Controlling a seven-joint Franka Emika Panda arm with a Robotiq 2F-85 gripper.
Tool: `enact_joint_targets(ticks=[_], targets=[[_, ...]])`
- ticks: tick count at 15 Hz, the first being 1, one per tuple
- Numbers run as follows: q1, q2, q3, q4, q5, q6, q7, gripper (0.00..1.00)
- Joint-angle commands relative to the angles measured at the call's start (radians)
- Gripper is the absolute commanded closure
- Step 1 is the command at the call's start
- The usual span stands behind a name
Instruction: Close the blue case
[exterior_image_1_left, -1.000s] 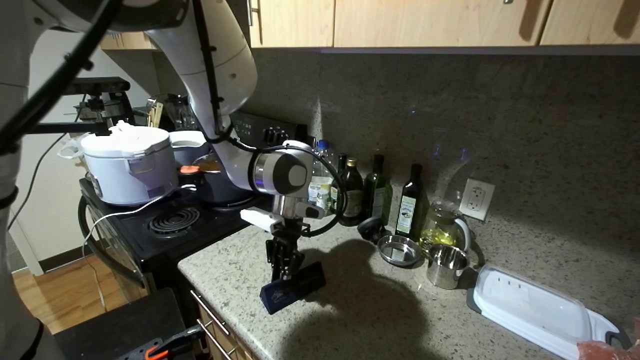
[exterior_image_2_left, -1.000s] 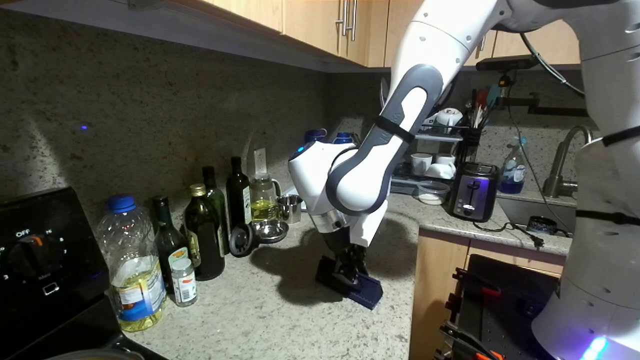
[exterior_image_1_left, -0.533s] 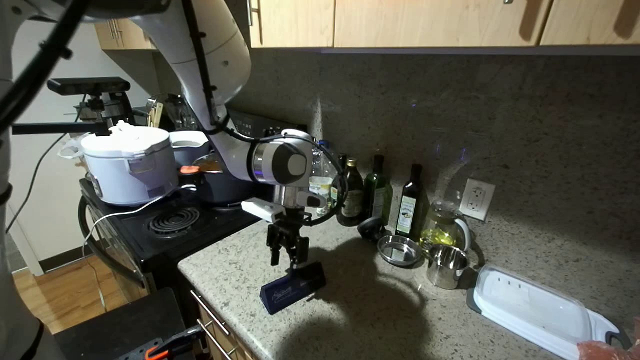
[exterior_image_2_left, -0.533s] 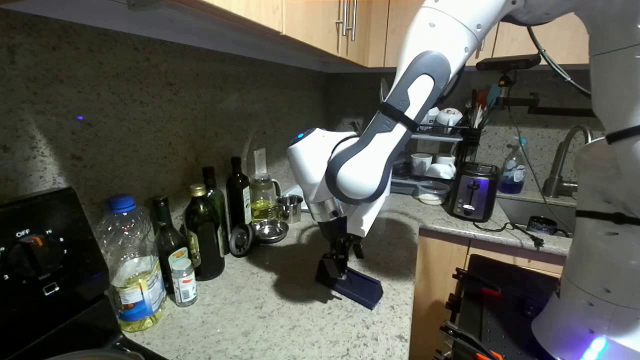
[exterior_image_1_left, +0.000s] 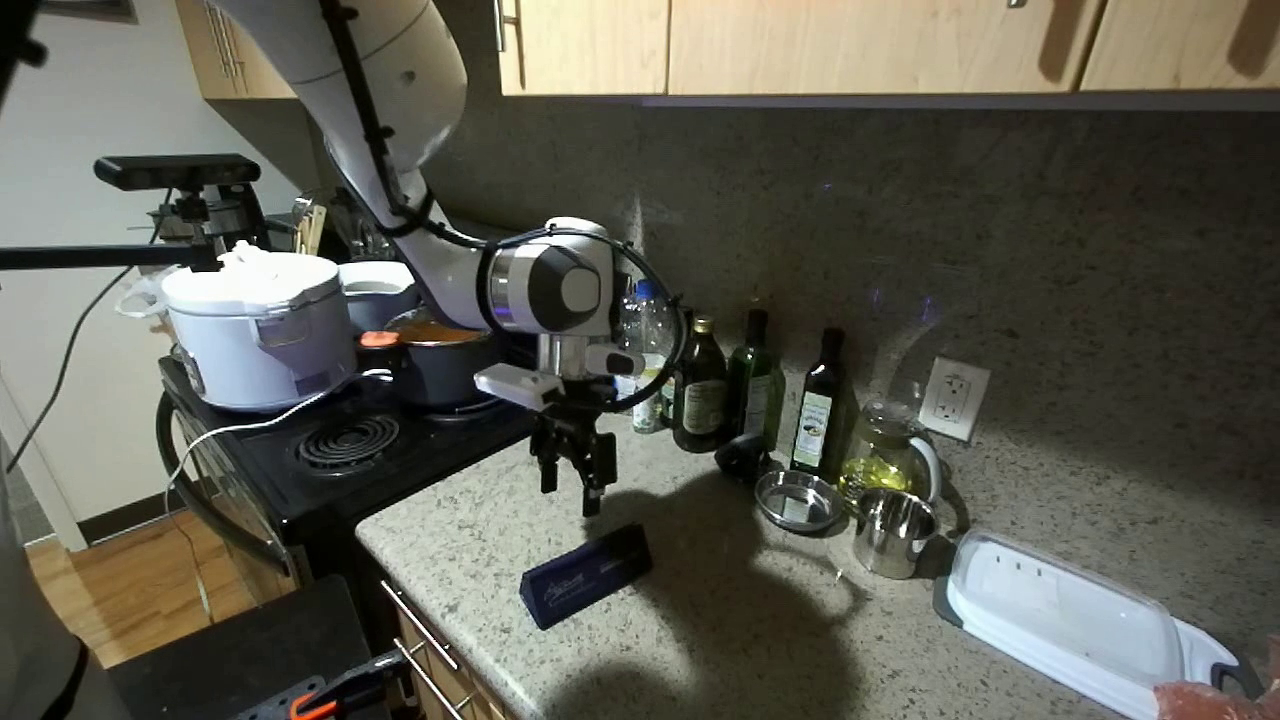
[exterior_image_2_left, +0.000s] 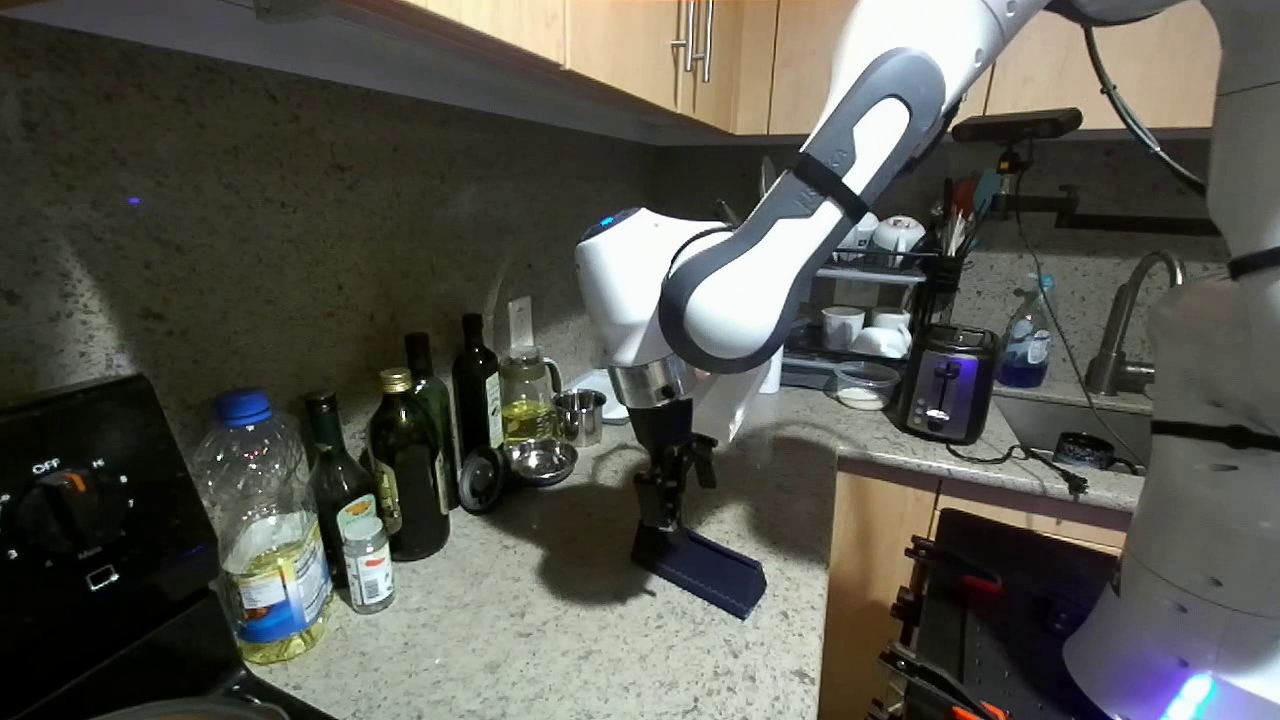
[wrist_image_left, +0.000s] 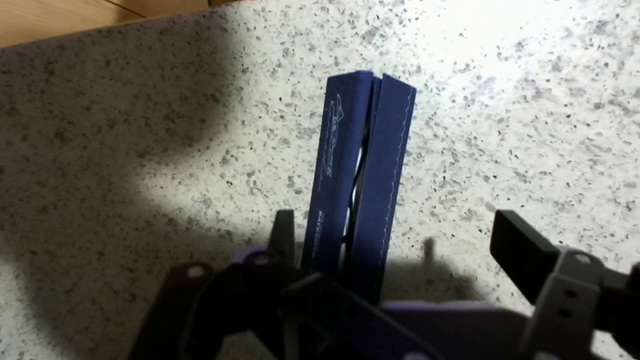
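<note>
Pale grey counter (exterior_image_1_left: 460, 545), bordered along one edge by a black stove (exterior_image_1_left: 430, 460). Above, black gripper (wrist_image_left: 397, 235) with jaws well apart, clear of the dark blue case (exterior_image_1_left: 585, 578) in an exterior view. Case near the front edge, toward the stove-side corner, lettered on one wall. Distinct only in the wrist view: a narrow slit (wrist_image_left: 357, 182) along its top, something whitish (wrist_image_left: 358, 160) inside.
</note>
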Motion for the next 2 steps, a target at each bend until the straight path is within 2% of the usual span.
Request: enact_joint_targets(ticks=[1,2], targets=[[-0.007,-0.009,0.009,-0.003,-0.001,-0.003,0.0,0.0],[-0.008,-0.016,0.01,-0.007,-0.001,-0.003,0.0,0.0]])
